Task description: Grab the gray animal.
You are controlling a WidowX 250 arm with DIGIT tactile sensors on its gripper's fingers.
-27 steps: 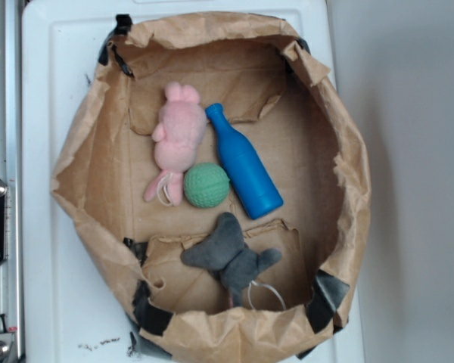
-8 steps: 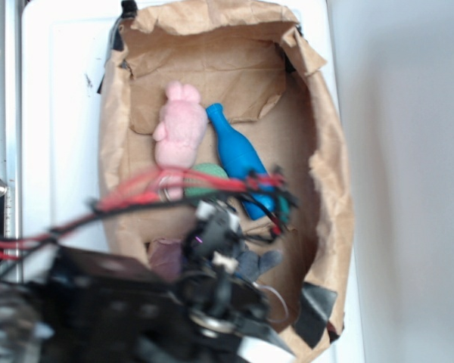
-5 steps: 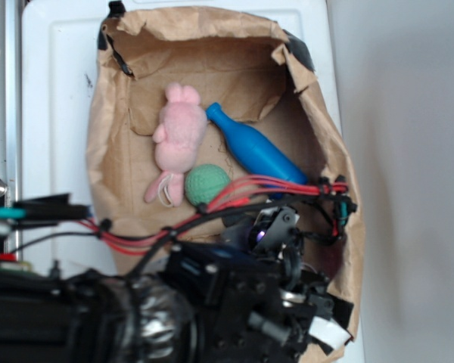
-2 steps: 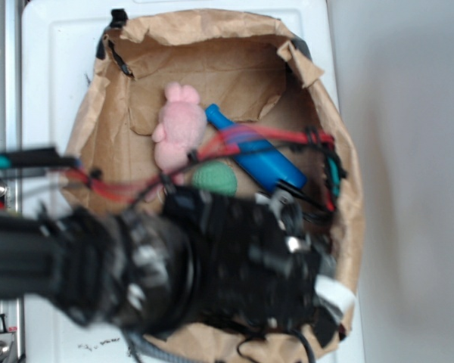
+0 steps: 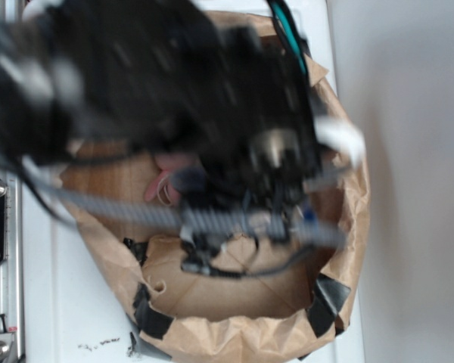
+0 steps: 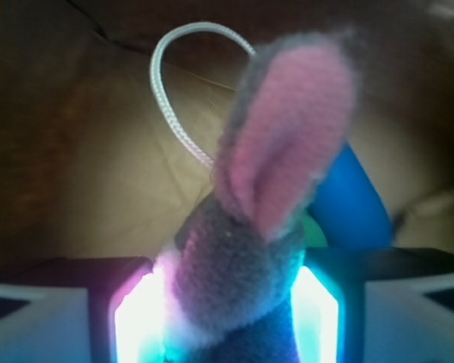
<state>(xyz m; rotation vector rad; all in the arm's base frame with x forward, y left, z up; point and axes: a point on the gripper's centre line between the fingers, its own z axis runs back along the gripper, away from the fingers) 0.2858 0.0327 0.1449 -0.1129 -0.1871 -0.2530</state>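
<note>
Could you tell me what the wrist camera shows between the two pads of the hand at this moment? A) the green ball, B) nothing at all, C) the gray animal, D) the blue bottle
C: in the wrist view the gray animal sits pinched between the lit pads of the hand, its pink-lined ear and white string loop sticking up, with the blue bottle lying behind.

I'm seeing my arm (image 5: pixel 136 83) blurring across the upper part of the exterior view, reaching in from the upper left. In the wrist view my end effector (image 6: pixel 227 318) is clamping the gray animal (image 6: pixel 242 249) between both lit fingers (image 6: pixel 140 318).
</note>
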